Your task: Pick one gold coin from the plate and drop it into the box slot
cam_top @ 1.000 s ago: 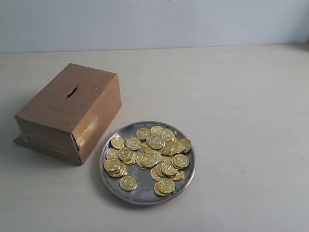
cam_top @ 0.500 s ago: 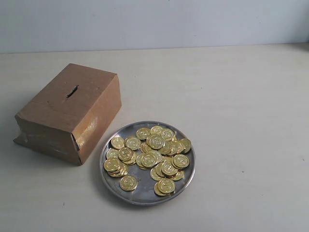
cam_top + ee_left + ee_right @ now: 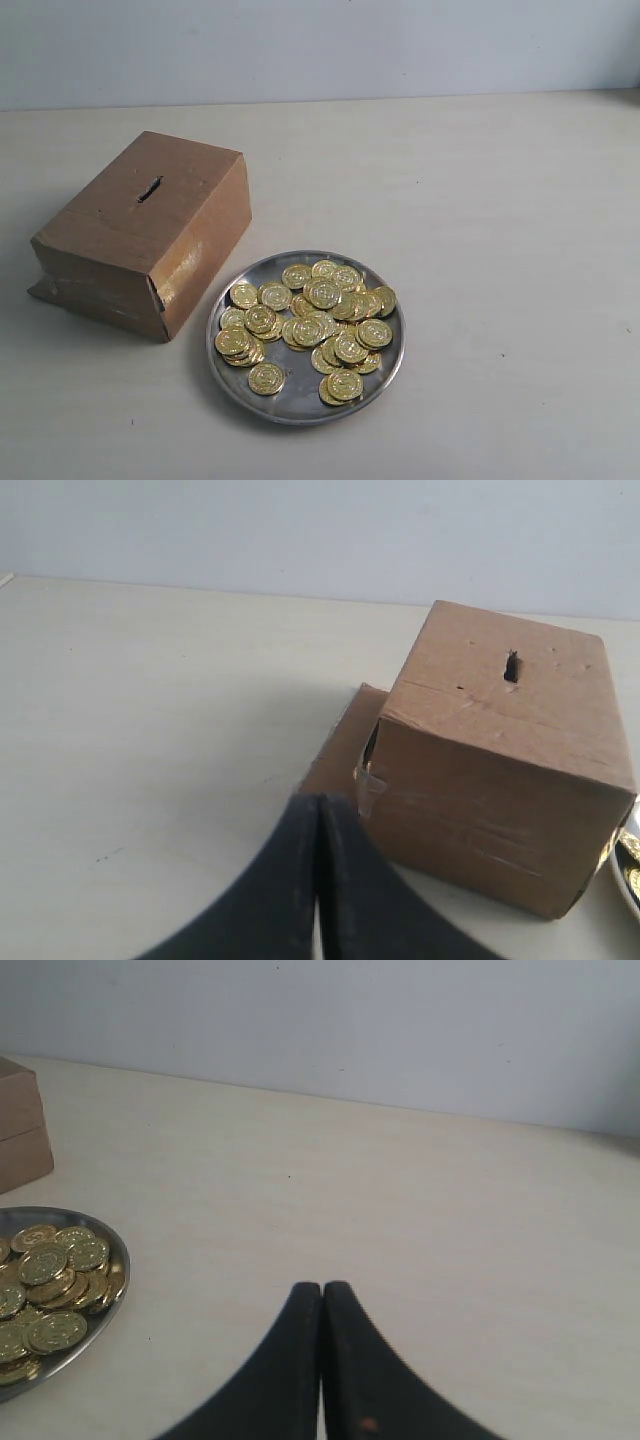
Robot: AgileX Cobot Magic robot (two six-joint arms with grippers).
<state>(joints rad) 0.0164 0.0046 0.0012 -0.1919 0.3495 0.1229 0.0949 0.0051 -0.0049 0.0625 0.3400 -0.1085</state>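
Note:
A round silver plate (image 3: 232, 375) holds a heap of several gold coins (image 3: 310, 325) near the table's front middle. Left of it stands the brown cardboard box (image 3: 140, 235) with a short dark slot (image 3: 150, 189) in its top. Neither arm shows in the exterior view. In the left wrist view my left gripper (image 3: 319, 802) is shut and empty, just short of the box (image 3: 500, 770), whose slot (image 3: 511, 666) faces up. My right gripper (image 3: 322, 1287) is shut and empty over bare table, with the plate (image 3: 118, 1290) and its coins (image 3: 55, 1290) off to one side.
The pale table (image 3: 500, 250) spreads to the right of the plate and behind it, ending at a light wall (image 3: 320, 45). A loose flap of the box (image 3: 340, 745) lies flat on the table beside the left gripper.

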